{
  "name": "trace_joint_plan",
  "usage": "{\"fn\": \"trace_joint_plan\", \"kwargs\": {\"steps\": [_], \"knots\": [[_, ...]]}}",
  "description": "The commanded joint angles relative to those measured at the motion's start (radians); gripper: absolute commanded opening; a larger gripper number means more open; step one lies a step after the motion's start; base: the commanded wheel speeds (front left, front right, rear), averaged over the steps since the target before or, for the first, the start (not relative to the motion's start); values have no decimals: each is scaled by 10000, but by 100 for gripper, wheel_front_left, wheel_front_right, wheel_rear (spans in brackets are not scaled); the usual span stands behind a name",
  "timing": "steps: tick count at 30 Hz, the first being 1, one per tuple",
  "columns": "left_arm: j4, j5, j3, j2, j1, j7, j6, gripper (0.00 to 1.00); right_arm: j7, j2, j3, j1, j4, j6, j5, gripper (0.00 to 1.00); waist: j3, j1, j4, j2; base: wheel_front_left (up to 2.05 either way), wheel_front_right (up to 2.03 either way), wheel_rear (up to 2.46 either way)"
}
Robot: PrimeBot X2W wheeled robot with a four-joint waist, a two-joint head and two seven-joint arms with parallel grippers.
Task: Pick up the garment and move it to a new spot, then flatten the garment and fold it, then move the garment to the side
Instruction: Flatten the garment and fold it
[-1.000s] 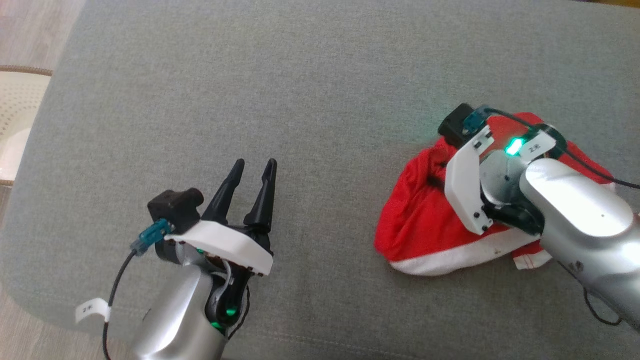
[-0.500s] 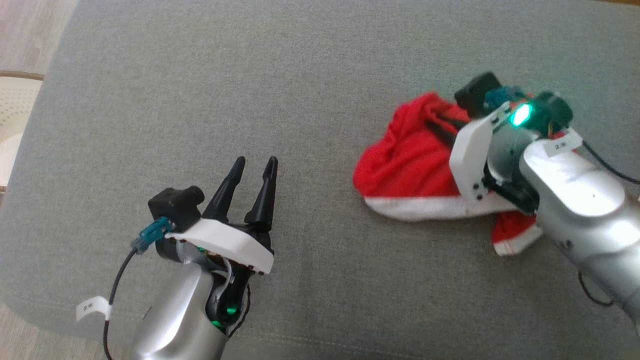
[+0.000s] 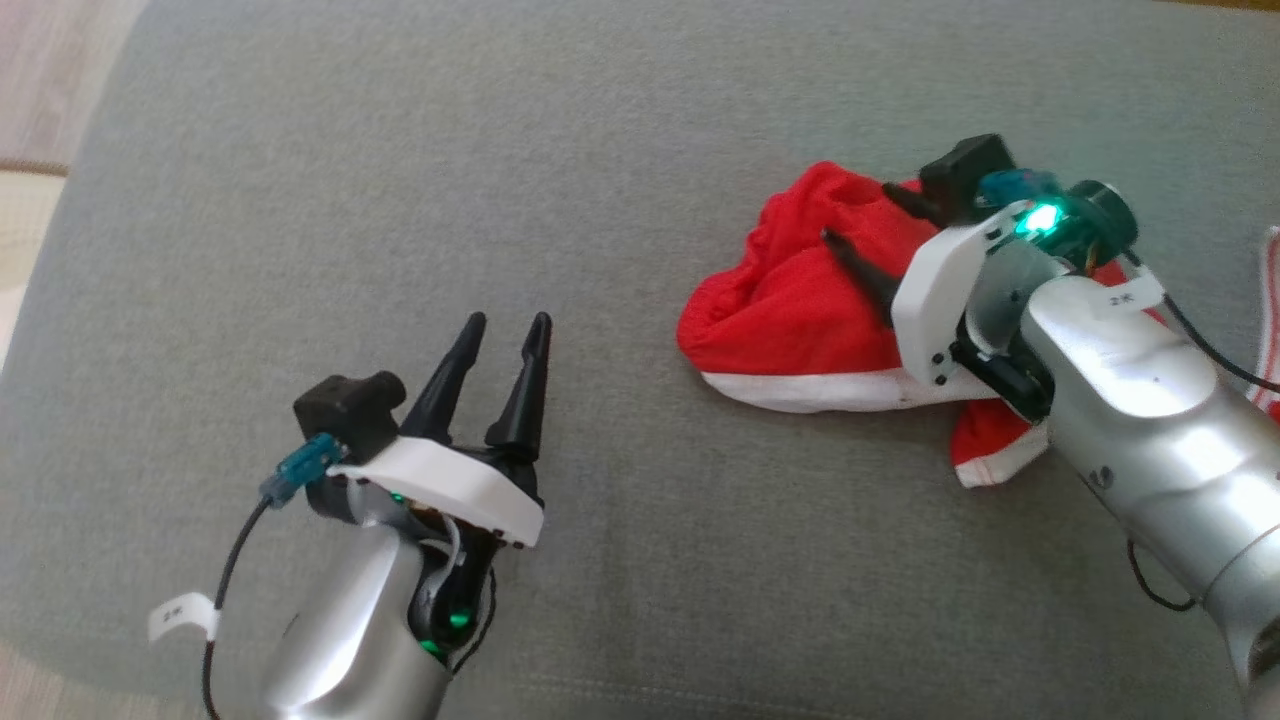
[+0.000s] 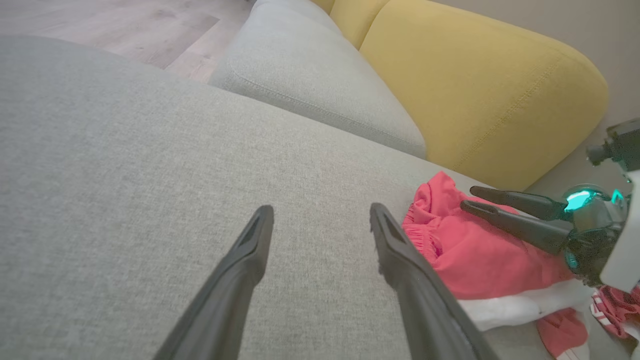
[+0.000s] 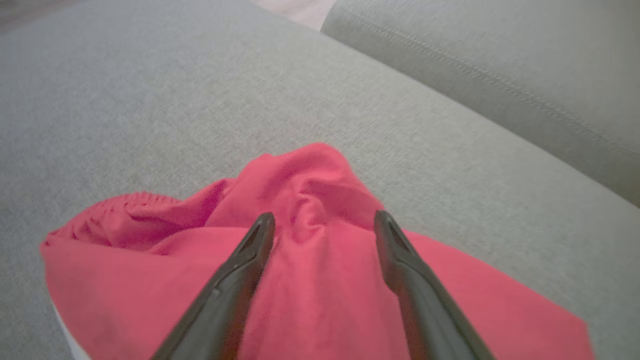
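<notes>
Our right pincer [image 3: 858, 212] hangs released, fingers spread just above the crumpled red garment [image 3: 790, 310] with white trim, which lies on the grey sofa cushion [image 3: 600, 150]. Our left pincer [image 3: 508, 320] is released too, well apart from it.

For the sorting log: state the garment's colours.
The garment is red with a white band; clearest in head view.

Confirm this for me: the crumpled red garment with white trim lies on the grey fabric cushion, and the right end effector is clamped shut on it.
Not quite. The right end effector is open, its jaws spread apart over the crumpled red garment with white trim, gripping nothing; the right wrist view shows it. The garment does lie on the grey fabric cushion.
</notes>
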Motion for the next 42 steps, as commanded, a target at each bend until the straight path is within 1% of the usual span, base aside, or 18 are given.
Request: {"fn": "trace_joint_plan", "kwargs": {"steps": [1, 5, 6, 13, 15, 17, 20, 22, 25, 29, 32, 36, 40, 42], "knots": [[-262, 106, 419, 95, -384, -124, 57, 100, -232, 40, -168, -128, -86, -9, 69, 100, -124, 0, -150, 0, 0, 0, 0], [-228, 312, 664, 95, -342, -124, -14, 100, -993, 18, -727, -16, 89, -9, 22, 100, -429, 0, -583, 0, 0, 0, 0], [-213, 414, 762, 95, -295, -124, -55, 100, -1366, 9, -1141, 181, 86, -9, 71, 100, -603, 0, -838, 0, 0, 0, 0], [-210, 546, 1105, 95, -139, -124, -227, 100, -2446, -108, -2732, 1515, -391, -9, -24, 100, -1087, 0, -1711, 0, 0, 0, 0], [-203, 540, 1187, 95, -100, -124, -274, 100, -2762, -68, -3398, 2046, -593, -9, -108, 100, -1146, 0, -1918, 0, 0, 0, 0], [-178, 552, 1246, 95, -69, -124, -312, 100, -3163, 75, -4336, 2679, -782, -9, -134, 100, -1188, 0, -2078, 0, 0, 0, 0], [-92, 579, 1332, 95, -39, -124, -358, 100, -3562, 505, -5732, 3763, -1375, -9, -318, 100, -1139, 0, -2281, 0, 0, 0, 0], [28, 655, 1368, 103, -16, -124, -377, 100, -3668, 764, -6498, 4395, -1907, -9, -732, 100, -1081, 0, -2420, 0, 0, 0, 0], [255, 849, 1286, 159, -26, -124, -408, 100, -3608, 1083, -7375, 5137, -2729, -9, -1526, 100, -1003, 0, -2529, 0, 0, 0, 0], [805, 873, 919, 285, -55, -45, -467, 100, -2988, 1547, -8253, 5783, -3972, -9, -2381, 100, -923, 0, -2600, 0, 0, 0, 0], [1106, 775, 453, 396, -141, 233, -505, 100, -2476, 1883, -8760, 6172, -4886, -9, -2841, 100, -854, 0, -2609, 0, 0, 0, 0], [1217, 387, -333, 587, -264, 660, -523, 100, -1931, 2235, -9185, 6612, -5833, -9, -3257, 100, -754, 0, -2604, 0, 0, 0, 0], [1172, -119, -1119, 938, -399, 970, -526, 100, -1552, 2448, -9401, 6893, -6431, -9, -3474, 100, -666, 0, -2615, 0, 0, 0, 0], [1252, -312, -1342, 1090, -486, 1047, -527, 100, -1426, 2519, -9466, 6972, -6645, -9, -3538, 100, -630, 0, -2636, 0, 0, 0, 0]]}}
